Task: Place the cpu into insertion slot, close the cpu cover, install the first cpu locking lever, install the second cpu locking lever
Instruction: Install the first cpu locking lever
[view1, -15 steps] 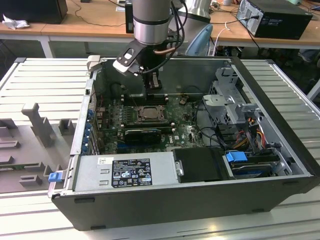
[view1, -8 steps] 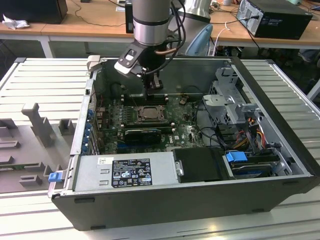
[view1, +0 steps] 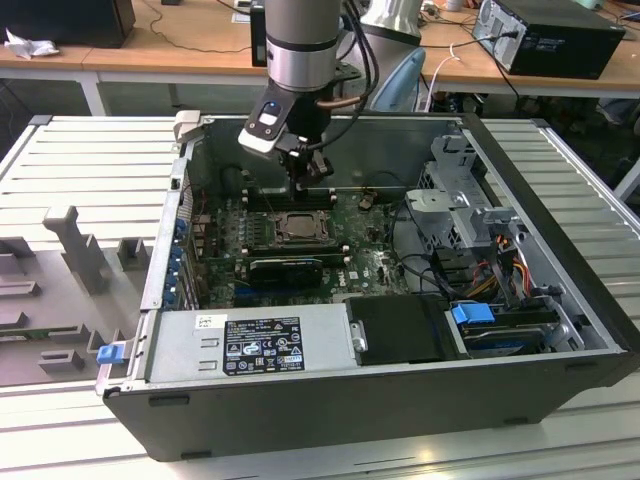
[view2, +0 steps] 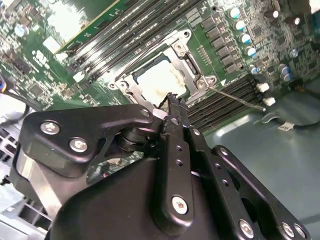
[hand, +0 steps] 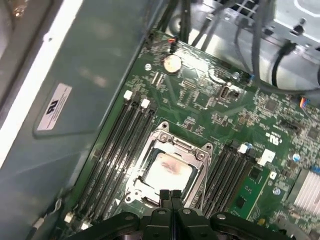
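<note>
The cpu (hand: 167, 170) lies seated in its socket on the motherboard (hand: 225, 115), with the cpu cover (hand: 200, 162) framing it and seemingly lowered. The pincer (hand: 170, 194), fingers pressed together and empty, hovers at the socket's edge, probably to form one blunt pushing tip.

Printed labels: a dark label (view1: 262, 345) on the power supply, lower centre of the exterior view, and a pale sticker (hand: 54, 107) on the case wall in the first wrist view; neither legible.
</note>
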